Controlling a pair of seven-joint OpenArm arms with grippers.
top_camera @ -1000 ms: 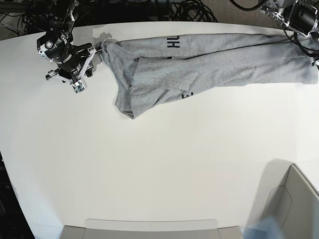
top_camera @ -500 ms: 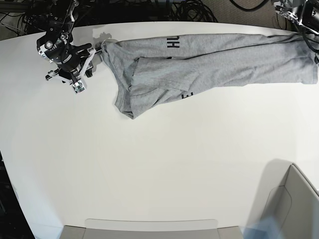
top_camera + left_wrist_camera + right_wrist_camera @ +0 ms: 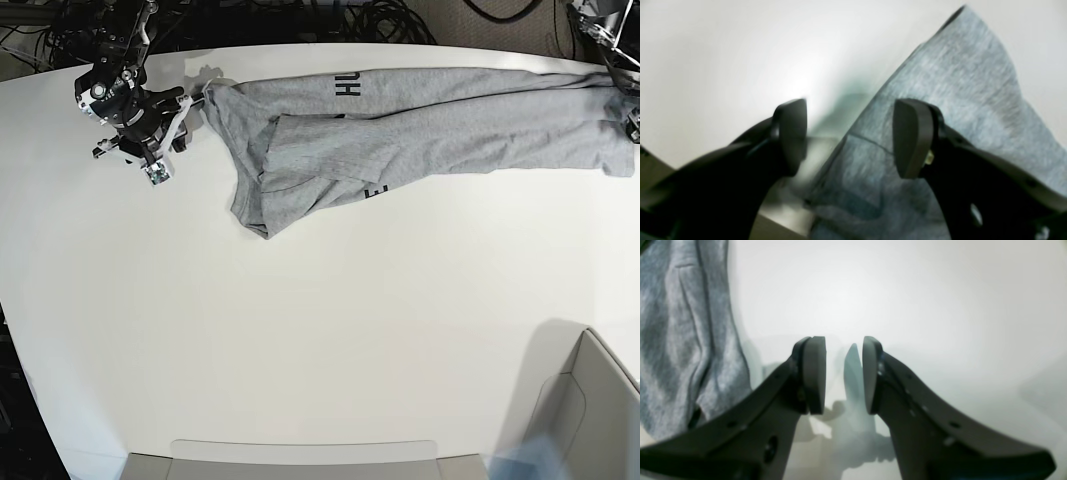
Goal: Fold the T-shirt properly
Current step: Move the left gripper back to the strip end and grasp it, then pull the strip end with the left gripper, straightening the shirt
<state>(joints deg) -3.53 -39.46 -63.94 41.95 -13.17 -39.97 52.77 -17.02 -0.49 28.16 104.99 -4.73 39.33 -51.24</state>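
The T-shirt (image 3: 420,125) lies stretched in a long band along the table's (image 3: 300,330) far edge, still to be folded. The left gripper (image 3: 848,136), jaws wide and empty, hovers over its end at the far right corner; the right gripper (image 3: 843,373), partly open and empty, sits beside the other end. Next comes regripping; open room lies toward the near edge.

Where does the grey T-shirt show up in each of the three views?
Base: the T-shirt stretches across the top, from upper left to the right edge.
Left wrist: fills the centre and right, under the open left gripper.
Right wrist: a strip along the left edge.
Shared landmark: the white table.
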